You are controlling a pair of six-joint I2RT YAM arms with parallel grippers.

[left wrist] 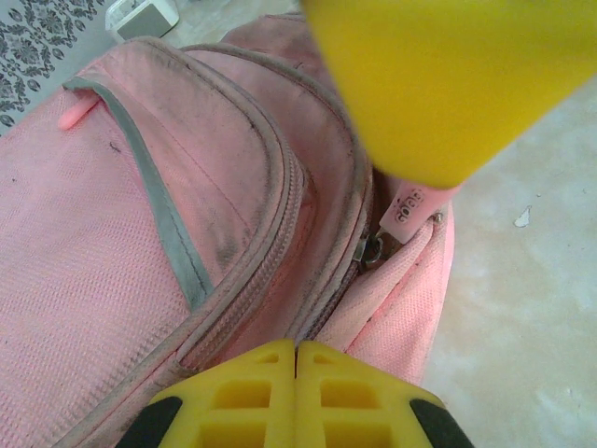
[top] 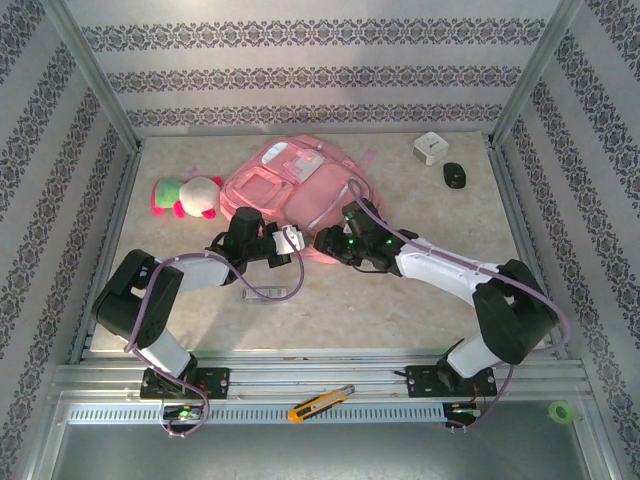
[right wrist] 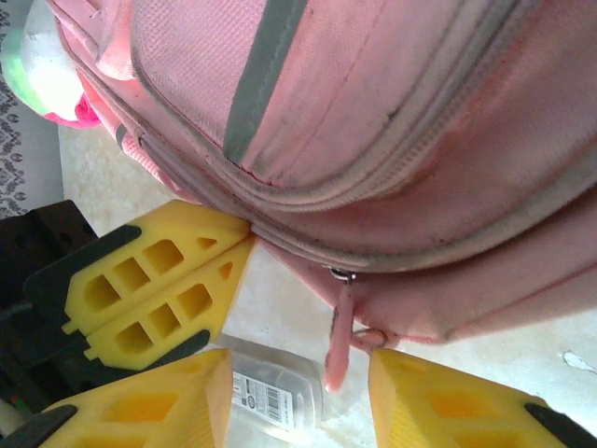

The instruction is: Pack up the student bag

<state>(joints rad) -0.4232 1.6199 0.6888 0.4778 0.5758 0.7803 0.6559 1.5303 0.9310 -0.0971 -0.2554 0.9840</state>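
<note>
Left fingers (left wrist: 252, 397) press together against the student bag (right wrist: 373, 112); right fingers (right wrist: 438, 406) are spread either side of its zip pull (right wrist: 338, 350) (lettering unreadable), near a barcode-labelled bottle (right wrist: 275, 392).

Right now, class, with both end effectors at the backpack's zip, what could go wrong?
The zipper pull hangs loose between the right end effector's open fingers and may slip out. The left end effector is shut at the student bag's seam; the bag might slide. The clear bottle below could get knocked.

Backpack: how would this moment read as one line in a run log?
backpack: lying flat | left fingers: shut, against its edge | right fingers: open, either side of zipper pull
</note>
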